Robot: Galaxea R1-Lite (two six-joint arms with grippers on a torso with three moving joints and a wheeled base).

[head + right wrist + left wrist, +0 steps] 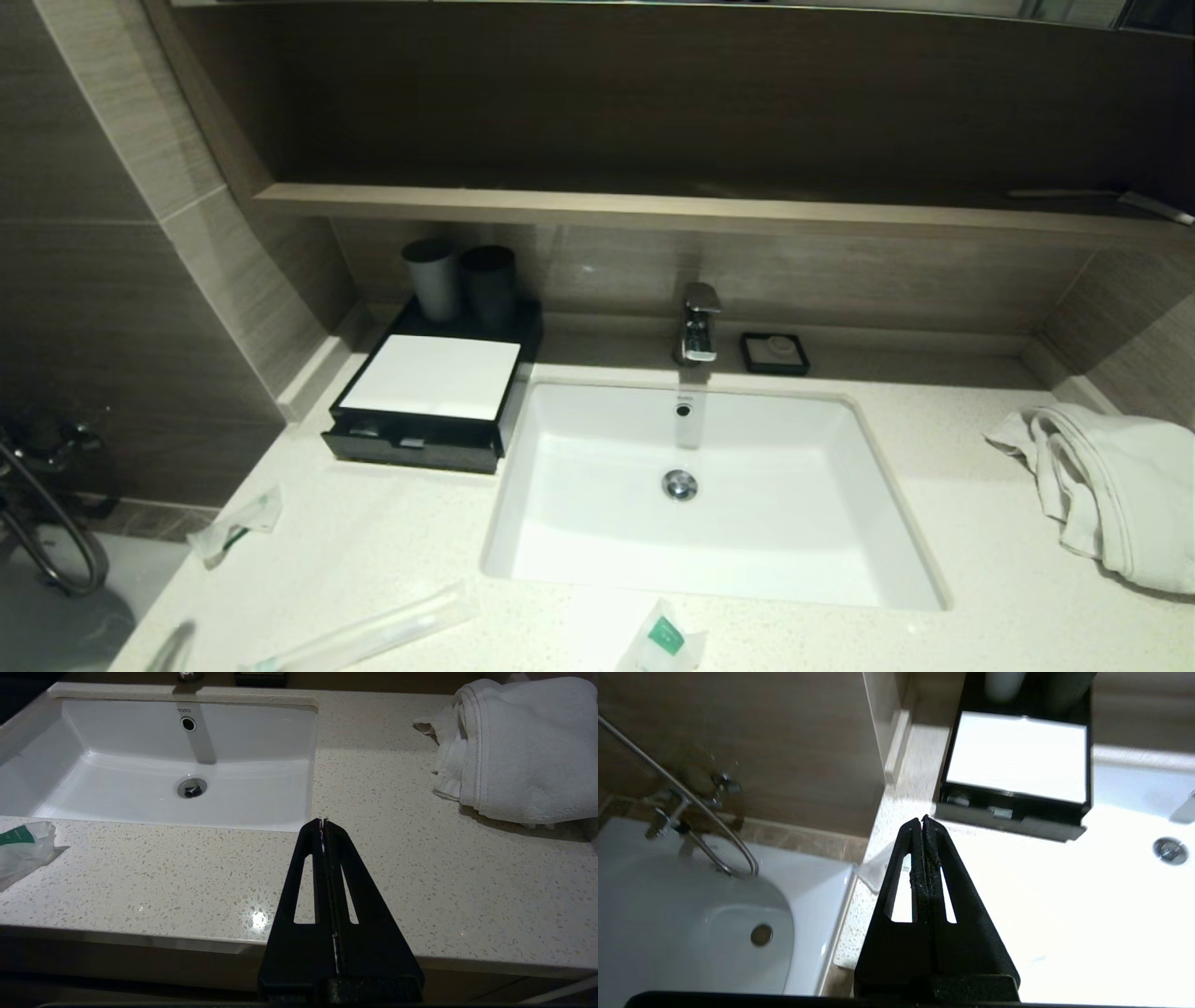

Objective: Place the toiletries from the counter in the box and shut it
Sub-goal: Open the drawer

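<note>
The black box [425,378] with a white top panel stands on the counter [1008,607] left of the sink. Its drawer [411,439] is pulled out a little, with small items showing inside. A short packet [238,525] lies near the counter's left edge. The long toothbrush pack [373,633] and a sachet with a green mark [667,639] lie along the front edge. My left gripper [923,820] is shut and empty above the counter in front of the box [1017,756], over the short packet [874,872]. My right gripper [323,821] is shut and empty over the counter by the sink's front right corner; the green-marked sachet [21,843] lies apart from it.
A white sink [873,448] with a faucet [698,322] fills the middle. Two dark cups [462,278] stand on the back part of the box, and a black soap dish [775,353] stands by the faucet. A white towel [1111,495] lies at the right. A bathtub [691,933] lies beyond the counter's left edge.
</note>
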